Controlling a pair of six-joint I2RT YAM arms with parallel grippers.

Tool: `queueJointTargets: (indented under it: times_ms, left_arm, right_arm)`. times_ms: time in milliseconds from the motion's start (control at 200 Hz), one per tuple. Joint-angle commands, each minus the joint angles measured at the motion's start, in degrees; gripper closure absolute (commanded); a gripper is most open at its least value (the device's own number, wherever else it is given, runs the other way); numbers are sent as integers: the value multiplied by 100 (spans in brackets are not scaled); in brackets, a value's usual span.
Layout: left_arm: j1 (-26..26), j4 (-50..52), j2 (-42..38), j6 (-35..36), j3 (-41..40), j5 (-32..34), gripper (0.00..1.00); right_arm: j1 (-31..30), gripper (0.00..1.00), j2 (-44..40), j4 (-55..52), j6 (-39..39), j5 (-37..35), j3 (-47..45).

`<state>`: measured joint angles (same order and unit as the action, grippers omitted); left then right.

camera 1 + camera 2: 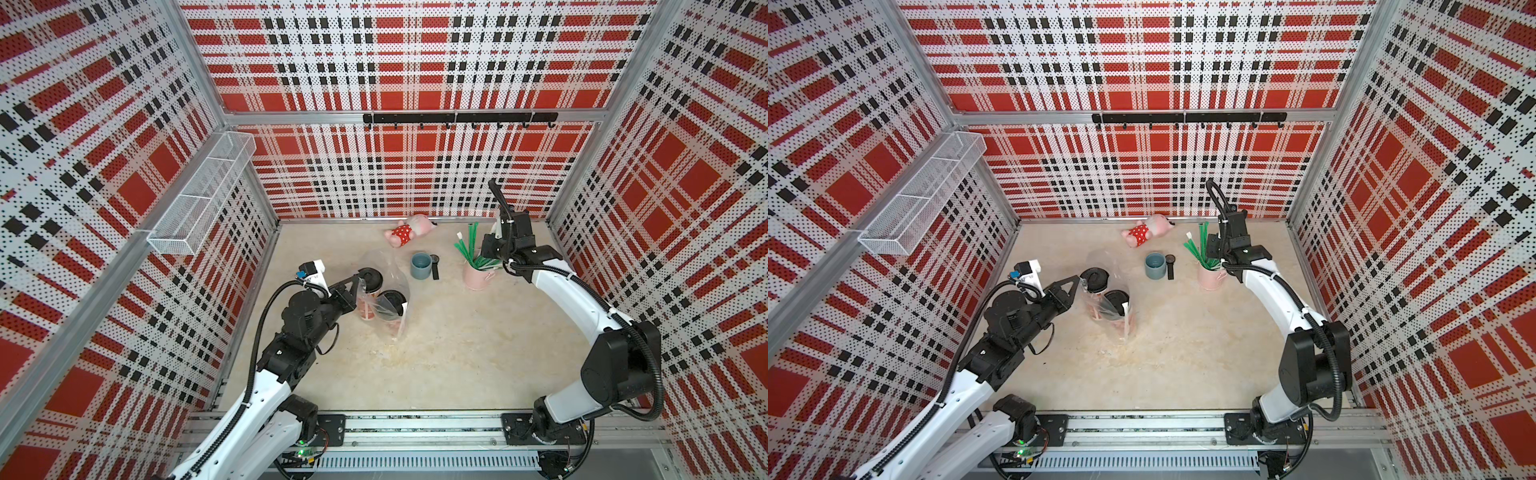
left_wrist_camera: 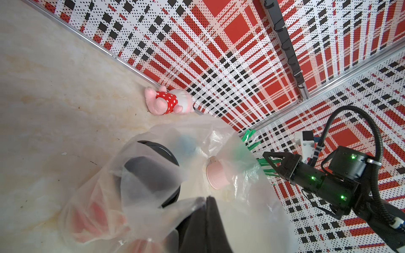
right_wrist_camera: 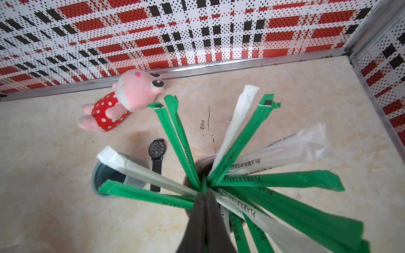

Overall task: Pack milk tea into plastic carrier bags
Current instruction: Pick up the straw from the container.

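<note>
The left gripper [image 1: 358, 284] has its jaws pressed together on a fold of the clear plastic bag [image 1: 400, 328], near the left side of the table [image 1: 457, 353]; the left wrist view shows the thin film caught at the fingertips [image 2: 202, 202]; the two red cups [image 1: 368, 307] stand upright and touching, black lids [image 1: 370, 275] on, with the crinkly film gathered around them; no print on the cups or the bag can be read.

The right gripper [image 3: 204, 193] points down into the bunch of wrapped straws [image 3: 241, 131] in the pink cup [image 1: 478, 276], well apart from the bag; its jaws are nearly closed, most likely on a straw; several green and white wrappers carry the letters "PLA", followed by small characters too fine to read.

Between the bag and the pink cup stands a short grey-blue cup [image 1: 420, 266], open and upright; a black wristwatch [image 3: 157, 153] lies flat just beside it, its dial markings too small to make out; a pink plush toy [image 1: 405, 235] in a red dress with white dots lies by the back wall.
</note>
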<state>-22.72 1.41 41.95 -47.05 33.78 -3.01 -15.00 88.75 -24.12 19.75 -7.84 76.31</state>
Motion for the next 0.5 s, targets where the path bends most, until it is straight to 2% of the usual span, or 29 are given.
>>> queueJointTargets:
  times_ms: [0, 261, 496]
  left_arm:
    - [75, 0, -56, 99, -1, -77, 98]
    - [75, -18, -30, 82, -29, -87, 98]
    - [75, -116, -152, 16, -144, -119, 98]
  right_arm:
    - [-84, 100, -212, -258, -178, -181, 288]
    - [-117, 100, -847, -1028, -442, -92, 919]
    - [-231, 100, -1074, -1950, -571, 198, 1787]
